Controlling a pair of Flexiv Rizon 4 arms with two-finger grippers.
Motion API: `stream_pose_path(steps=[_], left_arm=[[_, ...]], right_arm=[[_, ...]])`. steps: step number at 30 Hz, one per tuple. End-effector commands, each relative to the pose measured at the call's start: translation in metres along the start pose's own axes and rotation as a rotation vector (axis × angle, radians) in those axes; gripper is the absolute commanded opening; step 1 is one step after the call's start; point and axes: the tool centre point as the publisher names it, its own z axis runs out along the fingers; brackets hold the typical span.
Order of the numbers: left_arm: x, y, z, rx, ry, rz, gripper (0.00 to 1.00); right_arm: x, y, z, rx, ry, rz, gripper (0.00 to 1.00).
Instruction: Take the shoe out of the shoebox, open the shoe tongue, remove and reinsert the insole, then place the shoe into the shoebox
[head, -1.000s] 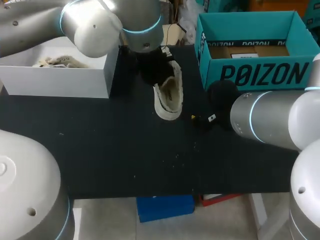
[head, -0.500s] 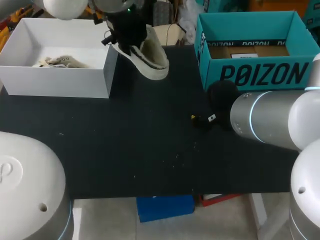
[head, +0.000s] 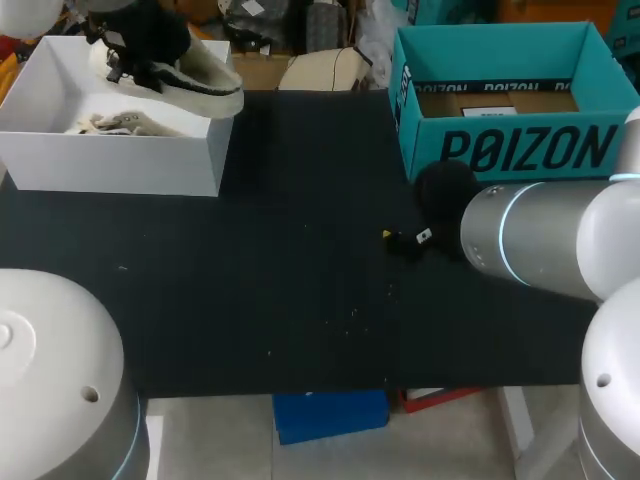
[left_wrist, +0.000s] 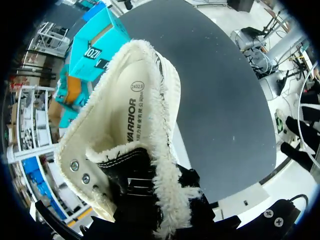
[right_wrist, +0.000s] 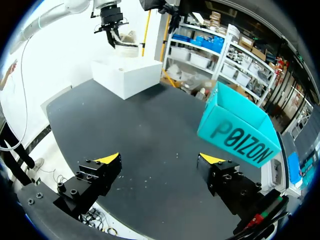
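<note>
The left pincer (head: 148, 62) is clenched on the shoe (head: 195, 85), a cream high-top w/ fleece lining (left_wrist: 165, 165) and metal eyelets (left_wrist: 74, 165). It holds the shoe clear of the tabletop (head: 280, 300), over the right end of the white shoebox (head: 110, 165). The toe points right, approx. over the box's right wall. Can't tell whether the sole touches the rim; the right wrist view puts the shoe (right_wrist: 123, 46) just above the box (right_wrist: 127, 75), no more. In the left wrist view one black finger sits inside the shoe's opening, the other outside, the fleece-edged wall pinched between them. There's print on the inner side: a round stamp and a line of dark lettering running lengthwise.

Inside the white shoebox lies a crumpled pale thing (head: 112, 123), poss. paper or fabric.

The right pincer (right_wrist: 160, 159) is released, its yellow-tipped fingers (right_wrist: 102, 172) wide apart w/ nothing between them. It hangs over the tabletop's right-middle part, well apart from the shoe.

A teal box (head: 510, 150) stands at the far right of the tabletop, open, w/ large dark lettering across its front wall. It holds a brown cardboard insert (head: 545, 102) bearing a small white label (head: 490, 110), print too small to read.
</note>
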Motion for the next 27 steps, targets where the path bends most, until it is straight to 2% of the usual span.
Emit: stream_pose_path(steps=[1,8,27], left_arm=[[0.015,0.031,-0.001,0.014,-0.075,-0.055,0.0],[0.017,0.061,0.004,-0.005,-0.058,-0.116,0.0],[0.016,0.062,0.004,0.002,-0.049,-0.112,0.0]], right_arm=[[0.001,-0.001,0.001,-0.001,0.0,0.001,1.0],[0.001,-0.001,0.001,-0.001,0.0,0.001,1.0],[0.001,-0.001,0.001,-0.001,0.0,0.001,1.0]])
